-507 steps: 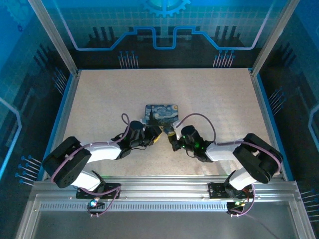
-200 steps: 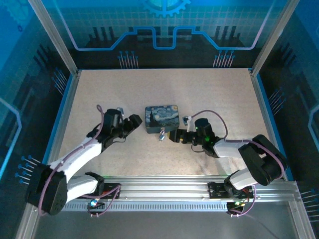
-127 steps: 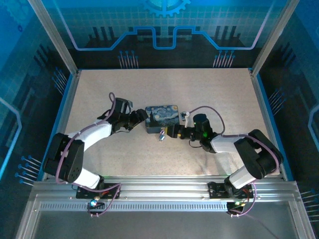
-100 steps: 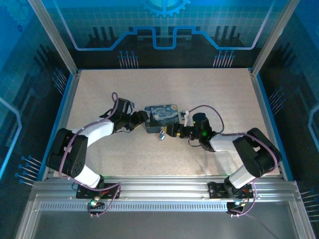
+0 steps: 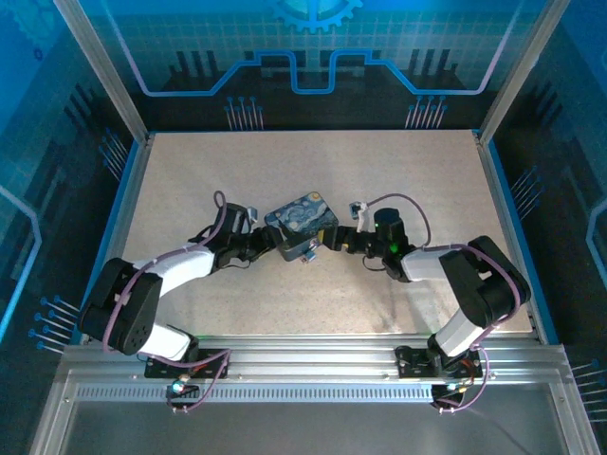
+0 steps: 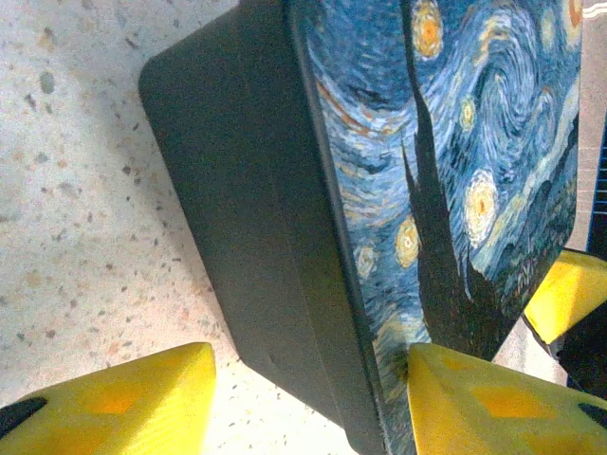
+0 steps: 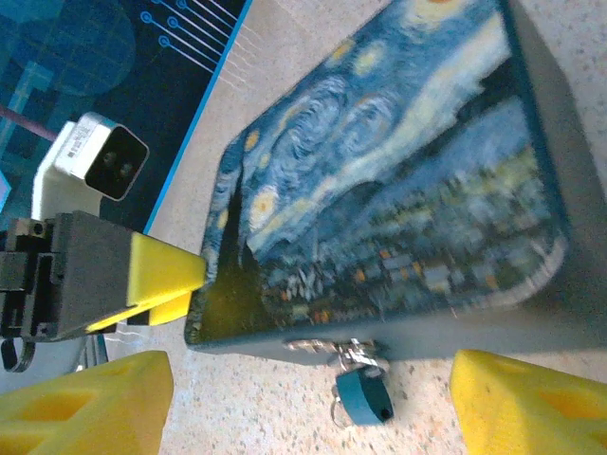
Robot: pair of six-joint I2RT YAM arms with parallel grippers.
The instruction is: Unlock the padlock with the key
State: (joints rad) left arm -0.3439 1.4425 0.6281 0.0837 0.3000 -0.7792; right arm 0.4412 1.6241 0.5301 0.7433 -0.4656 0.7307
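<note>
The small blue padlock [image 7: 363, 396] hangs from the metal clasp on the front wall of the painted night-sky tin [image 7: 398, 180], resting on the table; from above the padlock [image 5: 308, 255] sits just below the tin [image 5: 302, 219]. A thin wire ring lies beside the lock; I cannot make out the key itself. My right gripper [image 7: 303, 408] is open, its yellow fingers [image 7: 531, 403] wide on either side of the lock, not touching it. My left gripper [image 6: 313, 408] is partly closed astride the tin's [image 6: 285, 218] near corner. From above, the left gripper [image 5: 272, 240] and right gripper [image 5: 327, 242] flank the tin.
The speckled beige table [image 5: 190, 180] is bounded by blue rails and glass walls. The left gripper's yellow finger [image 7: 166, 263] shows at the tin's left end. The right gripper's finger [image 6: 567, 292] shows beyond the tin's far corner.
The left gripper has come in from the left to the tin's corner, and the tin has turned so its left end sits lower. The right gripper has opened near the padlock.
</note>
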